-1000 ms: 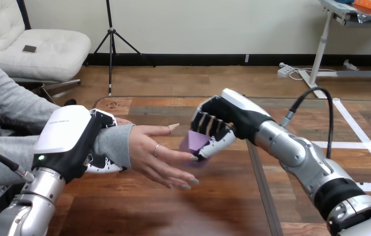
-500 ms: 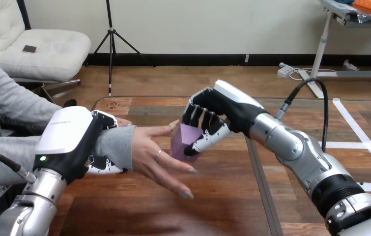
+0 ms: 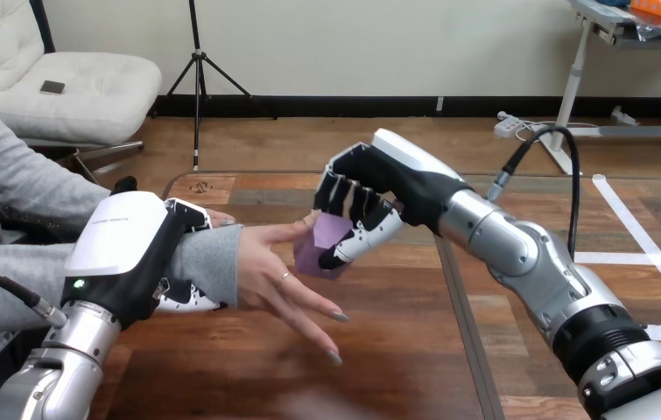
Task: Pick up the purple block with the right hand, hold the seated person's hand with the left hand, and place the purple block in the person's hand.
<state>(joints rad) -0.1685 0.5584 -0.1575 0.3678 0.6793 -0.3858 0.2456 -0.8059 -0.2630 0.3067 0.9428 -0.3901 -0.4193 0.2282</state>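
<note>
Left hand: your left hand point(image 3: 123, 249) is clamped round the person's wrist point(image 3: 207, 255), over the grey cuff point(image 3: 226, 262). Part of it curls over the far side of the sleeve, and white fingertips point(image 3: 182, 299) poke out under the near side.

Right hand: your right hand point(image 3: 379, 179) is curled round the purple block point(image 3: 319, 249). The fingers come down over the top and the thumb is pressed against the side facing you, so it's a proper pinch.

Purple block: it's up off the wooden surface point(image 3: 397, 350), in your right hand, right up against the thumb side of the person's hand point(image 3: 274, 271). I can't tell whether it actually rests on the palm.

Person's hand: it's at the view's left, sticking out past your left hand. It's open, with straight fingers slanting down toward the near right. None of them are closed on the block.

Arms: your left arm comes up from the bottom left corner. Your right forearm runs from the lower right up and left across the surface.
</note>
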